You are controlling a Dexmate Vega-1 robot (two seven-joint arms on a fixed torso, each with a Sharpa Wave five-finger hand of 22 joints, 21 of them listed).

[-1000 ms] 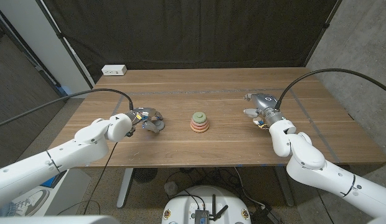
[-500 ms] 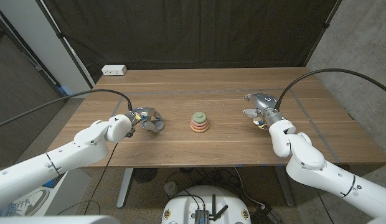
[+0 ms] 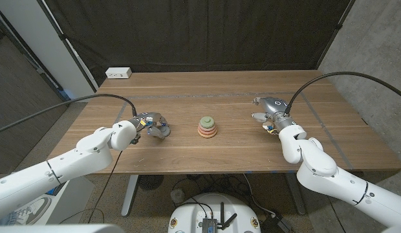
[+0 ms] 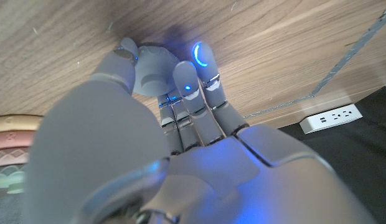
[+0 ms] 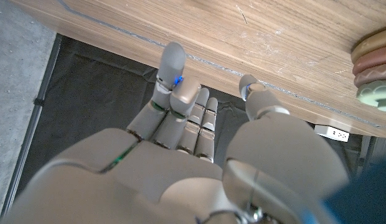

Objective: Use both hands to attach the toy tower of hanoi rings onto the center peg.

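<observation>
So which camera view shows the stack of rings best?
The head view: the whole stack of rings stands in the table's middle. Both wrist views catch only its edge, at the picture's side.

Matt wood, smooth grey plastic

The surface [image 3: 187,152] is brown wood, grained, finely scratched. The ring stack [image 3: 208,127] looks matt pastel. Both the left hand [image 3: 154,125] and right hand [image 3: 268,110] are smooth, faintly glossy grey plastic.
</observation>
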